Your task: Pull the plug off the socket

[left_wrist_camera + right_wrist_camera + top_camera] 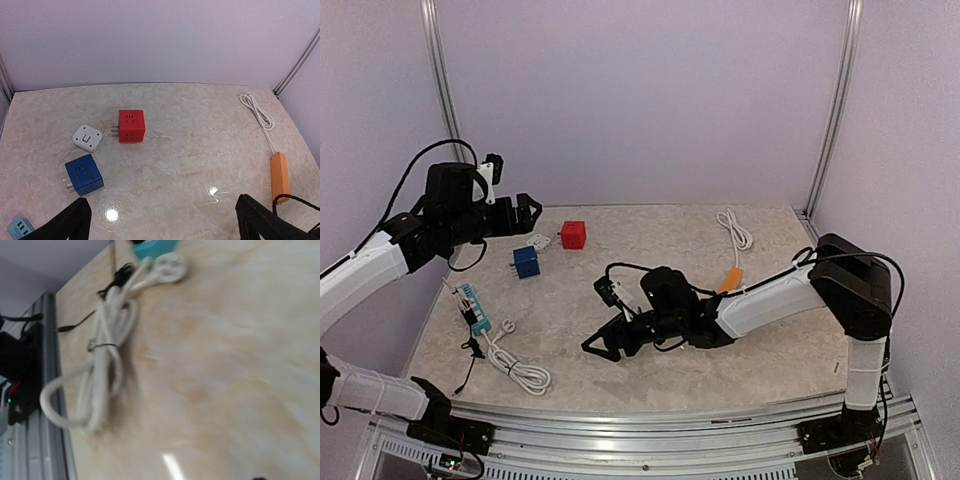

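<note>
Your right claw (600, 348), spread and empty low over the worktop (650, 250), should reach left for the black plug (469, 316) in the teal socket strip (473, 300) and grip its body squarely, while your raised left claw (528, 213), also spread and empty, comes down to steady the strip.

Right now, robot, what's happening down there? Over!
Left pincer open, empty, raised. Right pincer open, empty, low over table. Black plug sits in teal power strip, untouched. White cord coil beside strip, toward right pincer.
</note>
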Controlling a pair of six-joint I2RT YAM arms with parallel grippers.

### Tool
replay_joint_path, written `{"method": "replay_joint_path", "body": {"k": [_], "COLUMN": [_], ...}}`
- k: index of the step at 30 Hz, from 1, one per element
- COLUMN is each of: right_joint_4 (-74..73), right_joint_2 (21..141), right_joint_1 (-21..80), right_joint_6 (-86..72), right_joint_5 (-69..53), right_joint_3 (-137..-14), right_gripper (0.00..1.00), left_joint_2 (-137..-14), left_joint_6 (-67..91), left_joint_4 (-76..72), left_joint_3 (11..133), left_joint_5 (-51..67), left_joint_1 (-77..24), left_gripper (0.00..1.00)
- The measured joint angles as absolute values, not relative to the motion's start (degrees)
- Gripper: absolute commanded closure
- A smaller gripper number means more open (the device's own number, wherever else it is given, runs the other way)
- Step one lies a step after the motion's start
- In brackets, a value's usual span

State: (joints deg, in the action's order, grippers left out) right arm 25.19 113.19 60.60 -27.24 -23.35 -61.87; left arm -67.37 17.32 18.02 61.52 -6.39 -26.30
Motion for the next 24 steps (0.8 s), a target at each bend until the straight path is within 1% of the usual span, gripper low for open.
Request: {"method": "replay_joint_path", "body": {"k": [7, 12, 14, 20, 23, 24], "right_joint_4": [25.4, 25.4, 25.3, 24.9, 24.3, 23.9], "right_joint_2": [123.9, 127.7, 129.4, 133.3, 134.7, 135.3], "right_joint_1": [66.9, 69.3, 70.1, 71.2, 71.4, 71.4], "right_joint_6": [-28.9, -30.1, -30.2, -31.0, -31.1, -31.1], "right_joint_5": [-25.2, -26.9, -27.2, -27.2, -26.8, -26.5], "right_joint_3": [-74.3, -78.6, -80.1, -83.3, -85.1, -86.1], "right_gripper": [0.21, 0.1, 0.08, 0.12, 0.17, 0.21], "left_joint_2": [-55.3, -51.7, -51.3, -51.2, -50.9, -50.7], "left_joint_6": [20.0, 20.8, 21.0, 21.5, 21.7, 21.7], "left_joint_4": [21.5, 23.4, 23.6, 24.1, 24.5, 24.5], "left_joint_3": [54.6, 53.7, 53.5, 52.1, 51.6, 51.5], "left_joint_5": [-8.1, -9.1, -9.3, -9.4, -9.5, -9.5], "left_joint_1": [-26.3, -26.2, -26.1, -26.1, -26.1, -26.1], "left_gripper": [0.01, 0.01, 0.01, 0.01, 0.01, 0.01]}}
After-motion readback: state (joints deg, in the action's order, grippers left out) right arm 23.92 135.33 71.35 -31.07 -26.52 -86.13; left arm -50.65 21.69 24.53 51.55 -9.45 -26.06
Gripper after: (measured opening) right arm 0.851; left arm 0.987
